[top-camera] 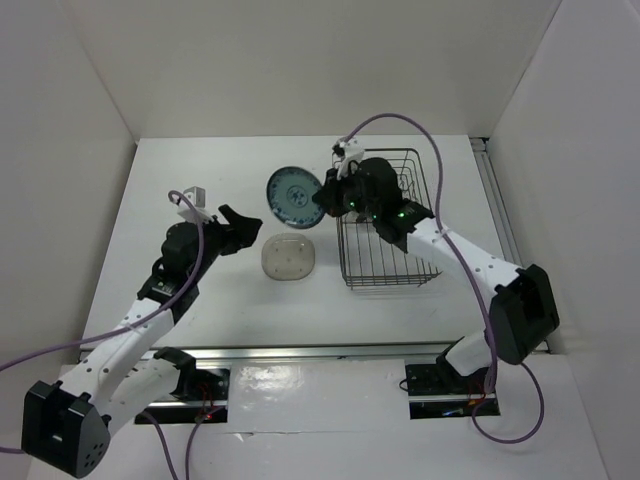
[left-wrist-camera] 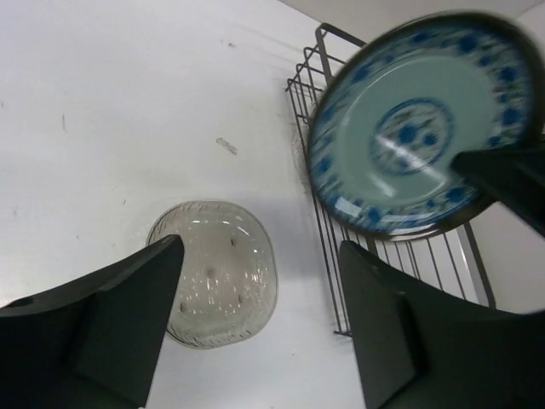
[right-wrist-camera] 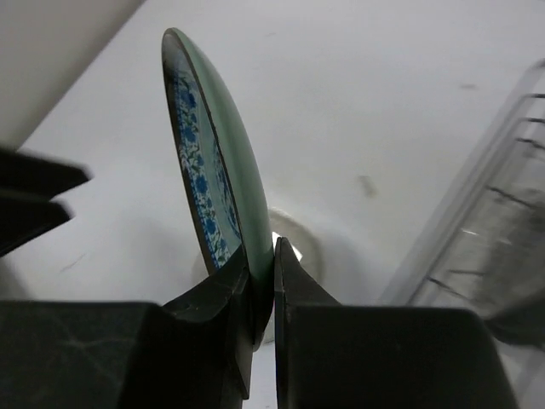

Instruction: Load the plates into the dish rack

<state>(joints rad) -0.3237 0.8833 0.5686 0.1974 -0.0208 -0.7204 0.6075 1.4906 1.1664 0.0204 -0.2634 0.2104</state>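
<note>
Pinching the round blue-green patterned plate (top-camera: 293, 196), the right gripper (right-wrist-camera: 262, 256) holds it up beside the dark wire dish rack (top-camera: 385, 282); both are near the counter's far edge. The left gripper (top-camera: 247, 224) has its fingers apart.

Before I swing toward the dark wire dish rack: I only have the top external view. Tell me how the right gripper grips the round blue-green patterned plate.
Observer: In the right wrist view, the right gripper is shut on the rim of the round blue-green patterned plate, with one finger pressed on each face.
Operator: Good. Now report the left gripper's fingers.
Observer: In the left wrist view, the left gripper is spread wide, with nothing between its fingers.
</note>
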